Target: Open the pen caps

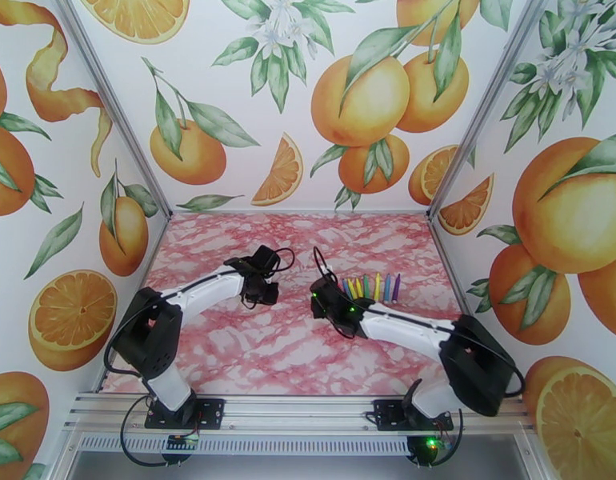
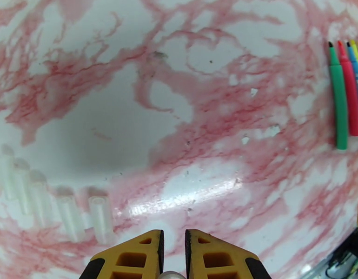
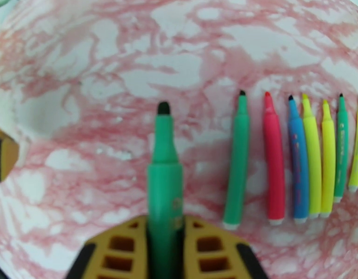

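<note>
Beside the right gripper (image 3: 165,225), clamped on one green pen (image 3: 164,173), nine pens, at least seven bare-tipped, lie in a row; six clear caps (image 2: 100,219) sit near the left gripper (image 2: 173,236), pinched narrow; barrel print unreadable

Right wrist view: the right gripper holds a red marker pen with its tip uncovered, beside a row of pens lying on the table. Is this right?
No. The right wrist view shows that the marker pen in the right gripper is green, not red; the rest holds.
</note>
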Tool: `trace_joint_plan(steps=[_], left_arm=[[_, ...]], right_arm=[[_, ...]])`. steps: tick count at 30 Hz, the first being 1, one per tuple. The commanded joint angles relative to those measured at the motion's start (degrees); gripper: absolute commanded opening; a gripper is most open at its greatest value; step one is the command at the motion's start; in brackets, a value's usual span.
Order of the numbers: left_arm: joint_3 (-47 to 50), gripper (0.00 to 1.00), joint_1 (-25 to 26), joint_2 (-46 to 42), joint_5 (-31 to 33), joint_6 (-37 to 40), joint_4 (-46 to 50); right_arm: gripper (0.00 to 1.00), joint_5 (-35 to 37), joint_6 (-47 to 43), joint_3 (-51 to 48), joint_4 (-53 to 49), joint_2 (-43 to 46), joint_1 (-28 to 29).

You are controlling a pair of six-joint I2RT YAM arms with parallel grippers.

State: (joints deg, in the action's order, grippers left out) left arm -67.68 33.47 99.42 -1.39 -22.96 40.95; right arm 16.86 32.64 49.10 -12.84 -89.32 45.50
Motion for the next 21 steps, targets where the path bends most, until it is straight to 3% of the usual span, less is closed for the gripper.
trace_joint_plan(steps=[1, 21], left_arm=[[-2.3, 0.0, 0.37, 1.59, 2.8, 1.34, 1.46], [-2.94, 0.09, 0.89, 6.45, 2.85, 1.95, 0.09]], right_arm=[[0.0, 2.68, 0.26, 3.27, -3.07, -3.79, -0.78], [0.0, 2.92, -1.69, 7.16, -1.11, -13.46, -4.34]])
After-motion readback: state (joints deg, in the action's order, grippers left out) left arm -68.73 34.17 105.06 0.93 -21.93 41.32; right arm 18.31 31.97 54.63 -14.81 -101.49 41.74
